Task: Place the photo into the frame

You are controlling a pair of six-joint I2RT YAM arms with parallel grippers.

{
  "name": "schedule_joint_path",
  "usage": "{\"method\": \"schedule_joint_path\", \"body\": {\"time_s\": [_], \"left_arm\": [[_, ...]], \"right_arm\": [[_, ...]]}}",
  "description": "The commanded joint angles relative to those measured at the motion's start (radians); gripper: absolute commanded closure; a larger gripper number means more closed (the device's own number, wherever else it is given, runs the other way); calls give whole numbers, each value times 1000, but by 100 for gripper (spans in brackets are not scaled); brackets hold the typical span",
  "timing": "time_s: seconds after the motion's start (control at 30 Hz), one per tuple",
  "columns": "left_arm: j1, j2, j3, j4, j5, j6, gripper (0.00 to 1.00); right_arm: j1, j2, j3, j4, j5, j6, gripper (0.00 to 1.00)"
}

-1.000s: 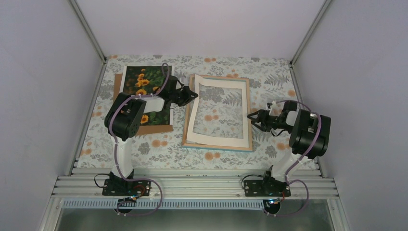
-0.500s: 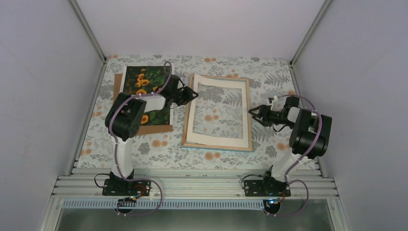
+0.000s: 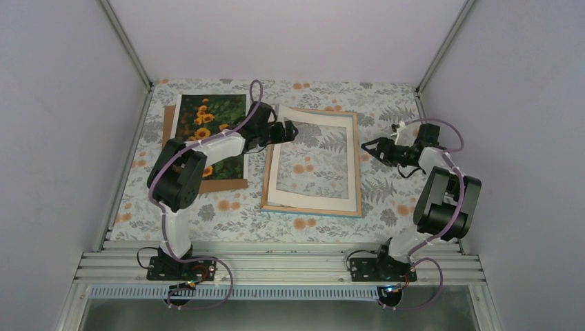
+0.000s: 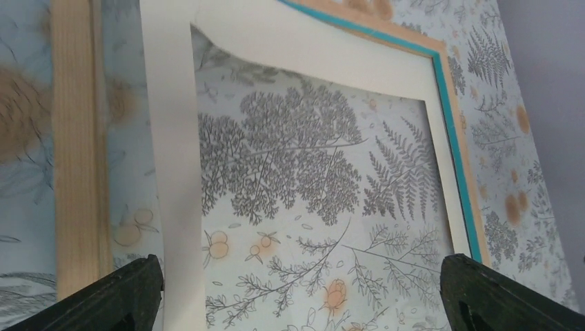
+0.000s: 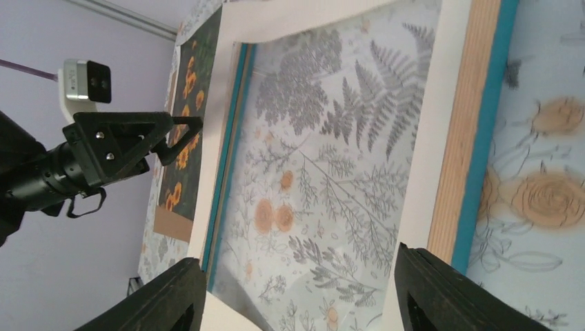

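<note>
The photo (image 3: 208, 118), sunflowers on dark green, lies face up at the back left on a brown backing board (image 3: 222, 183). The frame (image 3: 310, 211) lies in the middle, pale wood up with a teal edge. A white border sheet (image 3: 276, 172) rests skewed in it, its far left corner curled over the rim. My left gripper (image 3: 288, 131) hovers open over that corner, holding nothing; the sheet (image 4: 172, 172) and frame rim (image 4: 76, 138) show between its fingers (image 4: 131, 293). My right gripper (image 3: 371, 147) is open beside the frame's far right edge (image 5: 476, 138), touching nothing.
The floral tablecloth (image 3: 227, 210) covers the table. White walls close in the left, back and right sides. The aluminium rail (image 3: 276, 265) with both arm bases runs along the near edge. In the right wrist view the left gripper (image 5: 183, 131) shows above the photo (image 5: 190, 96).
My left gripper has opened and let go of the border sheet's far left corner, rising slightly. My right gripper has drawn back from the frame's right edge toward the far right and opened wider.
</note>
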Motion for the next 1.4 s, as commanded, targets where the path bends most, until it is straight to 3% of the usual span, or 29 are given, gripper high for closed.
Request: {"method": "schedule_joint_path", "body": {"time_s": [0.0, 0.2, 0.4, 0.6, 0.77, 1.0, 1.37], "left_arm": [[-3, -71, 41, -91, -116, 158, 0], [-2, -172, 9, -131, -192, 350, 0], [9, -320, -45, -160, -211, 633, 0], [19, -471, -149, -258, 55, 1059, 0], [-19, -441, -175, -388, 107, 1296, 0], [-137, -303, -162, -447, 23, 1445, 0], [-220, -182, -192, -429, -81, 1527, 0]], "right_arm": [[7, -33, 82, -52, 1, -101, 29], [6, -36, 243, -151, 17, -204, 14], [7, -64, 387, -225, 58, -312, 2], [13, -129, 453, -172, 215, -445, 0], [13, -135, 457, -194, 268, -551, 0], [13, -128, 450, -353, 219, -702, 0], [15, -193, 364, -362, 180, -706, 0]]}}
